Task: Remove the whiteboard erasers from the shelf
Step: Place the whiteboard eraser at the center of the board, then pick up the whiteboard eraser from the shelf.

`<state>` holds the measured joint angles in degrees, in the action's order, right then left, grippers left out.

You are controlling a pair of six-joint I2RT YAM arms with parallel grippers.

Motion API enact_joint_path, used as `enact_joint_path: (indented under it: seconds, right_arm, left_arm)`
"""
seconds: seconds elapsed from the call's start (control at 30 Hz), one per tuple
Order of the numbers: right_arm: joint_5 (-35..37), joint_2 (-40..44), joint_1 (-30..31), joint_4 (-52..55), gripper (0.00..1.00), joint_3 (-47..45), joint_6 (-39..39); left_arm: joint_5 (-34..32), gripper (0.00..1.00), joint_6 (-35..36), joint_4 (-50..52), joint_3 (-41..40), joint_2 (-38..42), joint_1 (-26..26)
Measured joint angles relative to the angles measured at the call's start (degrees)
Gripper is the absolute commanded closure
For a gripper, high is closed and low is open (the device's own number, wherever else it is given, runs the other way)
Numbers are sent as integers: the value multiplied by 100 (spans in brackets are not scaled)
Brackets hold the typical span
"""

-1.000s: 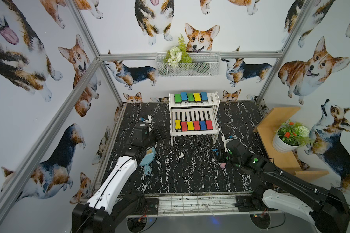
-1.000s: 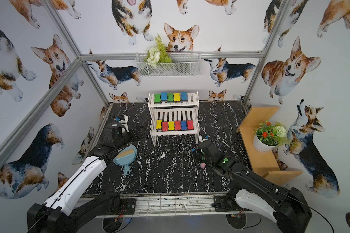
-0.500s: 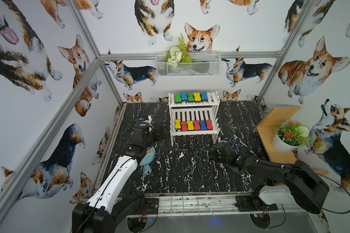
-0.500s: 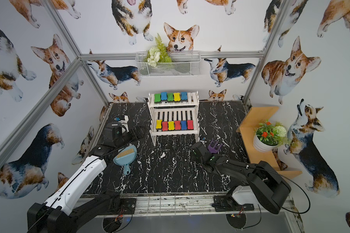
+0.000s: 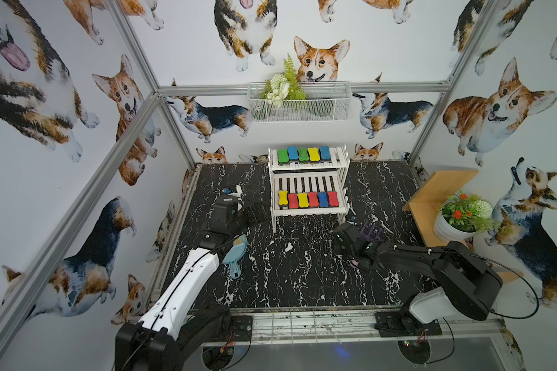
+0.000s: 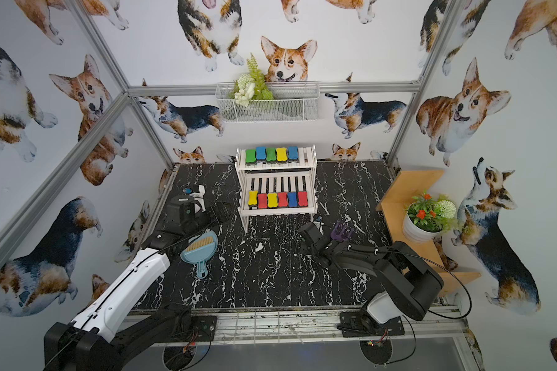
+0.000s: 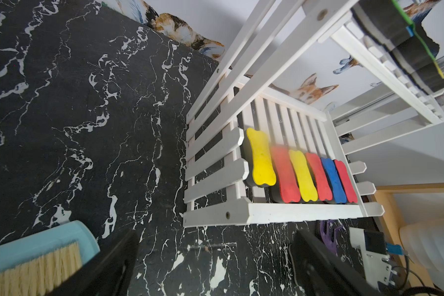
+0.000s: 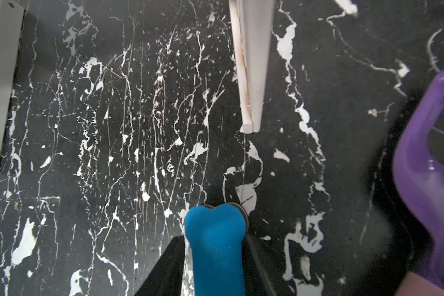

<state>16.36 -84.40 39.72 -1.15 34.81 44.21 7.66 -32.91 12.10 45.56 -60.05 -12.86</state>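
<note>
The white shelf (image 5: 307, 167) (image 6: 277, 167) stands at the back of the black marble floor. Several whiteboard erasers (image 5: 304, 154) line its top tier, and several more (image 5: 307, 199) (image 7: 300, 176) line the front of its lower tier. My left gripper (image 5: 258, 212) (image 7: 215, 246) is open and empty, just left of the shelf's lower tier. My right gripper (image 5: 343, 241) (image 8: 214, 243) points down at the floor in front of the shelf's right leg (image 8: 251, 77). A blue eraser (image 8: 215, 261) lies between its jaws. A strip of floor shows between one finger and the foam.
A purple toy rake (image 5: 370, 233) (image 8: 426, 179) lies right beside my right gripper. A light blue dustpan with a brush (image 5: 237, 253) (image 7: 36, 253) lies under my left arm. A tan wooden stand (image 5: 438, 189) with a potted plant (image 5: 457, 221) fills the right side.
My right arm has folded low and carried its gripper left, towards the shelf's front right leg. Its jaws have eased apart a little. The left arm has not moved.
</note>
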Motion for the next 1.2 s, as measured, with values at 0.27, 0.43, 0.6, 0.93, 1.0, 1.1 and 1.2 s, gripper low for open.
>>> enact_joint_path:
  seconds: [0.27, 0.43, 0.6, 0.93, 1.0, 1.1, 1.2]
  right_arm:
    - [-2, 706, 0, 293, 38, 28, 0]
    - [-4, 1552, 0, 841, 33, 243, -50]
    - [13, 2256, 0, 1497, 33, 1038, -348]
    - [-162, 1207, -472, 2330, 34, 3792, -1318]
    - [-273, 772, -632, 2441, 34, 4417, -1480]
    - [-345, 98, -728, 2610, 34, 5335, -1709]
    - [-463, -540, -782, 2780, 34, 6164, -1928]
  left_arm:
    - [2, 1, 2, 79, -22, 52, 0]
    - [9, 1, 22, 83, -22, 70, 0]
    - [28, 0, 26, 76, -50, 74, 0]
    - [146, 0, 83, 70, -138, 87, 0]
    - [155, 0, 87, 70, -138, 96, 0]
    - [157, 0, 109, 70, -138, 98, 0]
    - [157, 0, 114, 68, -140, 116, 0]
